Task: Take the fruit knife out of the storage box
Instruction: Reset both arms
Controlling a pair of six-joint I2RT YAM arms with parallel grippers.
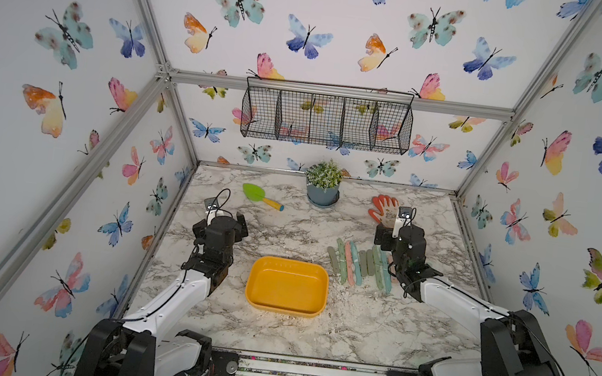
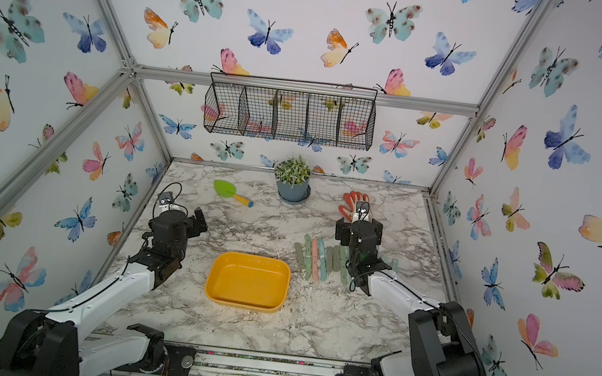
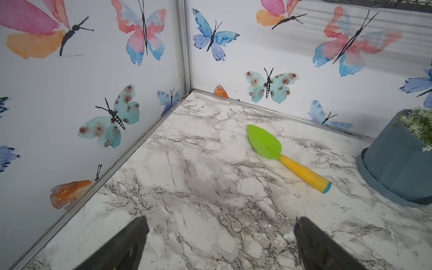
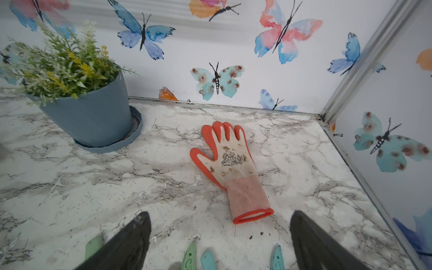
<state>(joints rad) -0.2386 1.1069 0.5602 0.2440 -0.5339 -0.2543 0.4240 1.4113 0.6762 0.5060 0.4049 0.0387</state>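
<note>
I count 1 storage box (image 1: 285, 286), 1 trowel (image 3: 264, 142), 1 glove (image 4: 231, 161); fruit knives (image 1: 354, 262) near it overlap, no. unclear. Box shallow, yellow-orange, round-cornered. L end effector (image 3: 221, 219) and R end effector (image 4: 219, 214) both agape.

1 yellow storage box (image 1: 287, 289). Right of it: approx. 9 pastel fruit knives (image 1: 354, 266), some partly hidden. Behind it: 1 potted plant (image 1: 322, 189), 1 trowel (image 1: 261, 195), 1 glove (image 1: 383, 207), 1 wire basket (image 1: 327, 122).

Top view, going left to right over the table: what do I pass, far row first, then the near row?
Far row: green trowel → potted plant → orange glove. Near row: storage box → pastel fruit knives, lying in a row on the table outside the box.
</note>
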